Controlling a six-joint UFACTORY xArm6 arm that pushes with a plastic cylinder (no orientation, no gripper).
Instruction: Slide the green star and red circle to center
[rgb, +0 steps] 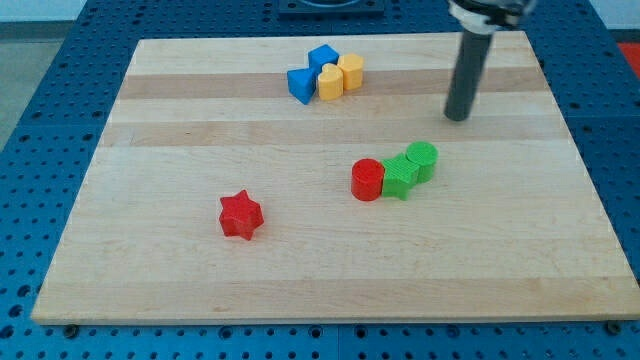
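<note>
The red circle (368, 180) stands right of the board's middle, touching the green star (399, 177) on its right. A green circle (422, 161) touches the star's upper right, so the three form a short row. My tip (457, 117) rests on the board up and to the right of this row, apart from the green circle by a small gap.
A red star (240, 215) lies alone at the lower left of the middle. Near the view's top sit two blue blocks (300, 85) (322, 58) and two yellow blocks (329, 83) (350, 72) in a tight cluster. The wooden board (150, 260) ends at blue perforated table.
</note>
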